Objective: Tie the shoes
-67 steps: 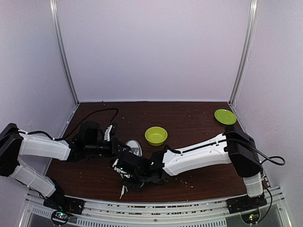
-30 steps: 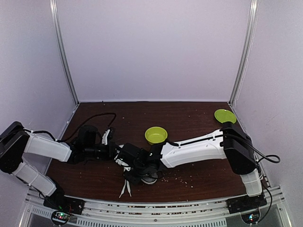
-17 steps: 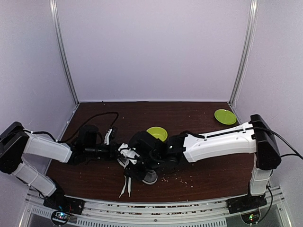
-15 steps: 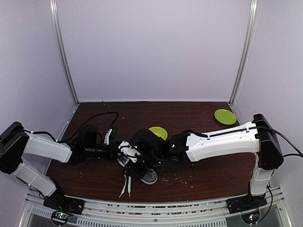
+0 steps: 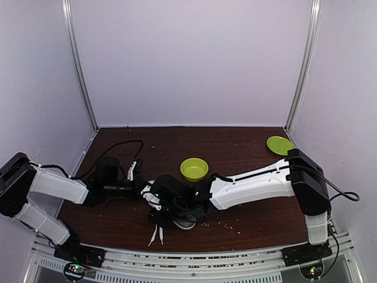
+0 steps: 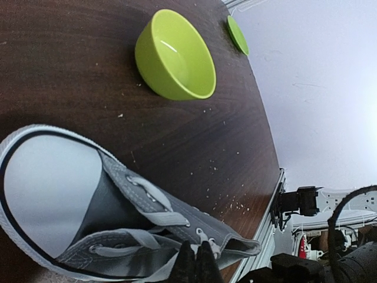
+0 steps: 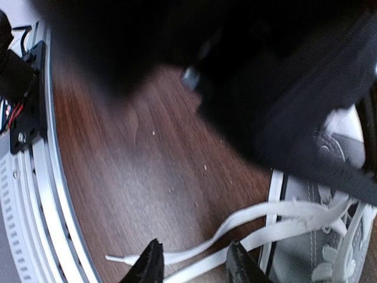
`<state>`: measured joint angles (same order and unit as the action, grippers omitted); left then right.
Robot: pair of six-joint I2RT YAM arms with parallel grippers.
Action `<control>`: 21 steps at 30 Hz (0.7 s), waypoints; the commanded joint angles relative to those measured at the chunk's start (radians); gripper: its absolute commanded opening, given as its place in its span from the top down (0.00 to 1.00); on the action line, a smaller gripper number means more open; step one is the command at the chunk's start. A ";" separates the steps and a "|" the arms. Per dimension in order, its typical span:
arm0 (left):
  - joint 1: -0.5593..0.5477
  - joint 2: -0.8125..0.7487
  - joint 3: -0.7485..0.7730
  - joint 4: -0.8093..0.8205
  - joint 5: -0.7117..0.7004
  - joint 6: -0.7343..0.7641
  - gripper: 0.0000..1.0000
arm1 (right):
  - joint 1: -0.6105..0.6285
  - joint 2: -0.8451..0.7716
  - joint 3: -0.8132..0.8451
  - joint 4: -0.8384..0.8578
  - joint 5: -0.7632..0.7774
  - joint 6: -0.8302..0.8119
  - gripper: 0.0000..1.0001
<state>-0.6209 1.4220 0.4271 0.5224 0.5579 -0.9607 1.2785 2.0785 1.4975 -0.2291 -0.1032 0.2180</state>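
The shoe (image 6: 126,203) lies on the table (image 7: 118,165) near its front edge, nearer than the green bowl (image 6: 177,56), between the two grippers; in the top view the right arm largely covers it.

Handling properties, as judged: the canvas upper is soft and gives under pressure; the rubber rim is the stiff part; the whole shoe is light and likely to slide on the smooth wood if a lace is pulled sideways. The laces (image 7: 235,221) are flat, limp and thin; they keep no shape and slip out of a loose pinch.

Left gripper (image 6: 197,265): fingers (image 6: 187,266) pressed together at the eyelet row; whether a lace strand is trapped between them cannot be told.

Right gripper (image 7: 194,268): fingertips (image 7: 150,265) spread, low over the table beside the shoe; two loose lace ends cross the gap between them; nothing is clamped.

Recommended hold: take each lace partway along its free length, across the flat face, not at the tip; pull along the shoe's length to limit sliding.
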 commanded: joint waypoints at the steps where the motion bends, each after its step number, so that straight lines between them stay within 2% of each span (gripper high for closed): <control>1: -0.009 -0.015 -0.015 0.124 0.042 -0.053 1.00 | 0.004 0.071 0.072 -0.041 0.026 0.043 0.66; 8: -0.008 -0.005 -0.051 0.212 0.017 -0.106 1.00 | 0.005 0.083 0.086 -0.094 0.098 0.089 0.66; 15: 0.015 0.004 -0.072 0.276 0.001 -0.147 1.00 | 0.004 -0.065 -0.098 0.079 0.079 0.069 0.60; 21: 0.024 0.021 -0.079 0.286 0.036 -0.147 1.00 | 0.005 -0.105 -0.135 0.095 0.063 0.089 0.58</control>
<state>-0.6079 1.4261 0.3626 0.7181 0.5617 -1.0988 1.2850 2.0258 1.3705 -0.1787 -0.0383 0.2867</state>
